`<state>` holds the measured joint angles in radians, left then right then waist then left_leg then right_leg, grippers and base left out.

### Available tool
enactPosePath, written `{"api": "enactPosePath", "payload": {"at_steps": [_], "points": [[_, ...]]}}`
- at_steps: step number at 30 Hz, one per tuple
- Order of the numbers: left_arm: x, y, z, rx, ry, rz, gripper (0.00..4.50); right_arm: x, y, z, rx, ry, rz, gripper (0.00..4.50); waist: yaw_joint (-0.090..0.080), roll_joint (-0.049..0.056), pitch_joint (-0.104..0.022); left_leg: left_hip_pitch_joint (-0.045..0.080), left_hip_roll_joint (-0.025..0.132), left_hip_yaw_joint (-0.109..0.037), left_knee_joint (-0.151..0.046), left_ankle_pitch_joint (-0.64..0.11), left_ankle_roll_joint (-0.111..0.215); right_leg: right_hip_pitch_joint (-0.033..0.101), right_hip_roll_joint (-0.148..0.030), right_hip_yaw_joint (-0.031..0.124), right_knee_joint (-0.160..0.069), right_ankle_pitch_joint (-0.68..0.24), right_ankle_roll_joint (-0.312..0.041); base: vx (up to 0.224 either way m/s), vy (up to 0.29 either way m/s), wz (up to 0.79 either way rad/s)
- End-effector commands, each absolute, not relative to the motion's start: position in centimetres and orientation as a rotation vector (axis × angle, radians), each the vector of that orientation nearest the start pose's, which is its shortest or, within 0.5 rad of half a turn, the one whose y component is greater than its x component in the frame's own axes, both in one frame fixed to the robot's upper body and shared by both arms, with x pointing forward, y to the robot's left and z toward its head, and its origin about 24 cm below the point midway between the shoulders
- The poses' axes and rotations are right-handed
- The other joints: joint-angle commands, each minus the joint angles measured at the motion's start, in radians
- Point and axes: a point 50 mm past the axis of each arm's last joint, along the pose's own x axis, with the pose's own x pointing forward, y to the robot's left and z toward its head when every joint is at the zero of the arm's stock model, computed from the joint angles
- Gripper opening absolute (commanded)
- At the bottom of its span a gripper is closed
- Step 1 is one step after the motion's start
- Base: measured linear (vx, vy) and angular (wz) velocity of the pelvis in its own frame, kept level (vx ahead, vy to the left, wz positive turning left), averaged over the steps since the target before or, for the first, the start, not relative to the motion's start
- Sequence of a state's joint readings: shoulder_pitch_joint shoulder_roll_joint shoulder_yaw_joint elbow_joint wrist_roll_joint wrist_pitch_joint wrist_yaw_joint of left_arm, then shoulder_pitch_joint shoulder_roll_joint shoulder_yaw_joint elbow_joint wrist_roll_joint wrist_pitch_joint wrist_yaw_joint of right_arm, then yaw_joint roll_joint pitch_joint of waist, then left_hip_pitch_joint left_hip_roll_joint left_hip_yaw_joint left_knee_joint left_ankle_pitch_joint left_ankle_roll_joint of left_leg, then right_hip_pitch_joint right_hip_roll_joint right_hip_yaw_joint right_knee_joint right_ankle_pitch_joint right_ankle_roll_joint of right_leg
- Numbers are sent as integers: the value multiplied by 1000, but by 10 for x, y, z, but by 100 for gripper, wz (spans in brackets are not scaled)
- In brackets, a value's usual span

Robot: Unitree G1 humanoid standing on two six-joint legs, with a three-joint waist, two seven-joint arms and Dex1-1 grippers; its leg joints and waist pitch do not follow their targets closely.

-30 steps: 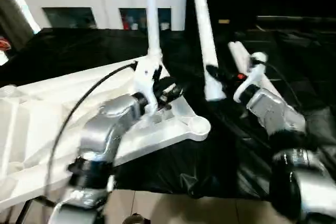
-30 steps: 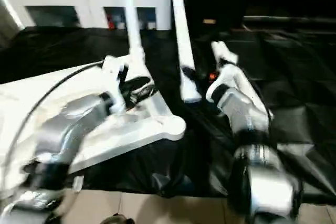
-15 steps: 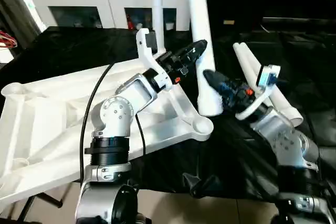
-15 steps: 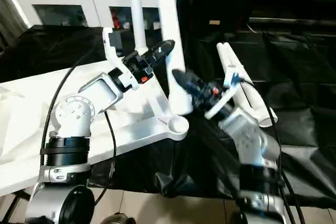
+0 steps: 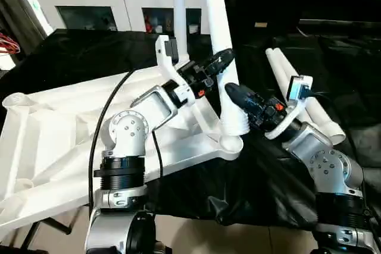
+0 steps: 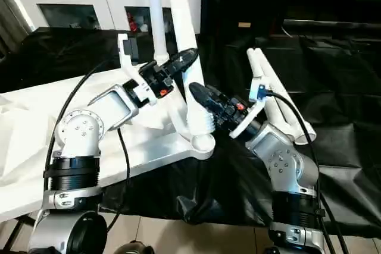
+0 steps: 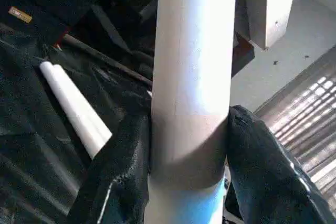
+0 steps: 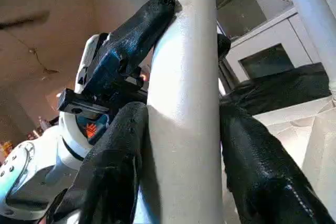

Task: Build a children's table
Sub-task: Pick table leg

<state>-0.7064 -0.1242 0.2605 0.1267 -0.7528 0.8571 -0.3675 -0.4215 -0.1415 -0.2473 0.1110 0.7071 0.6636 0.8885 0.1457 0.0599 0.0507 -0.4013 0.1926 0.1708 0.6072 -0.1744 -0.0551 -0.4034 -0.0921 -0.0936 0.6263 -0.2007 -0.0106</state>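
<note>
The white top point(image 5: 53, 141) lies upside down on a black-draped table point(image 5: 71, 57), ribs up, filling the table's left part and overhanging its near edge. A round socket point(image 5: 13, 99) shows at the top's far left corner. One leg point(image 5: 178, 16) already stands upright at the top's far right corner. Just in front of it the left gripper point(image 5: 221, 59) reaches across from the left, its black fingers point(image 7: 113, 182) closed around a second leg point(image 5: 217, 34) with the tube filling the gap between them. This leg stands nearly upright and leans slightly, its flared end point(image 5: 233, 122) at the socket point(image 5: 230, 144) on the top's near right corner; whether it is seated, I cannot tell. The right gripper point(image 5: 232, 94) comes in from the right and clamps the same leg lower down, just under the left one, fingers point(image 8: 113, 171) on both sides of the tube. Farther right, two spare legs point(image 5: 300, 96) lie side by side on the black cover, well apart from the top. Behind the table stands a white cabinet point(image 5: 119, 4).
</note>
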Motion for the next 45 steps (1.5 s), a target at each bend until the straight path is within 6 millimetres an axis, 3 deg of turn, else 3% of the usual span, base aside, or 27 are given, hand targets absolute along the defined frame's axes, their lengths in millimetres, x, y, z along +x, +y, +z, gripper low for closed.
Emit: {"api": "enactPosePath", "payload": {"at_steps": [1, 13, 14, 15, 23, 34, 45], "points": [[330, 53, 173, -826, 160, -920, 190, 298, -134, 123, 660, -7, 1070, 184, 1, -9, -78, 16, 30, -12, -62, -102, 46, 61, -57, 44, -81, -105, -168, 0, 0, 0], [329, 52, 177, -808, 103, -948, 190, 301, -132, 124, 596, 12, 1045, 184, -1, -11, -77, 16, 31, -12, -63, -107, 41, 61, -57, 44, -81, -101, -170, 0, 0, 0], [330, 54, 178, -798, 91, -943, 190, 302, -132, 124, 591, 12, 1043, 240, -2, -13, -77, 16, 30, -12, -63, -100, 43, 62, -57, 44, -81, -95, -170, 0, 0, 0], [331, 56, 178, -769, 80, -933, 190, 303, -131, 126, 589, 13, 1042, 254, 1, -14, -77, 16, 30, -13, -64, -100, 45, 61, -57, 44, -82, -108, -165, 0, 0, 0], [338, 67, 182, -664, 23, -892, 189, 307, -131, 137, 527, 45, 1063, 311, -2, -16, -78, 17, 31, -12, -63, -85, 41, 61, -57, 46, -78, -94, -159, 0, 0, 0], [340, 72, 181, -523, -14, -905, 189, 318, -141, 135, 463, 242, 1018, 313, -1, -18, -81, 19, 30, -9, -59, -59, 39, 62, -57, 47, -70, -63, -179, 0, 0, 0], [334, 64, 175, -436, -4, -989, 189, 324, -139, 141, 390, 368, 1109, 313, -1, -24, -81, 17, 30, -7, -55, -52, 48, 64, -58, 47, -66, -50, -203, 0, 0, 0]]}}
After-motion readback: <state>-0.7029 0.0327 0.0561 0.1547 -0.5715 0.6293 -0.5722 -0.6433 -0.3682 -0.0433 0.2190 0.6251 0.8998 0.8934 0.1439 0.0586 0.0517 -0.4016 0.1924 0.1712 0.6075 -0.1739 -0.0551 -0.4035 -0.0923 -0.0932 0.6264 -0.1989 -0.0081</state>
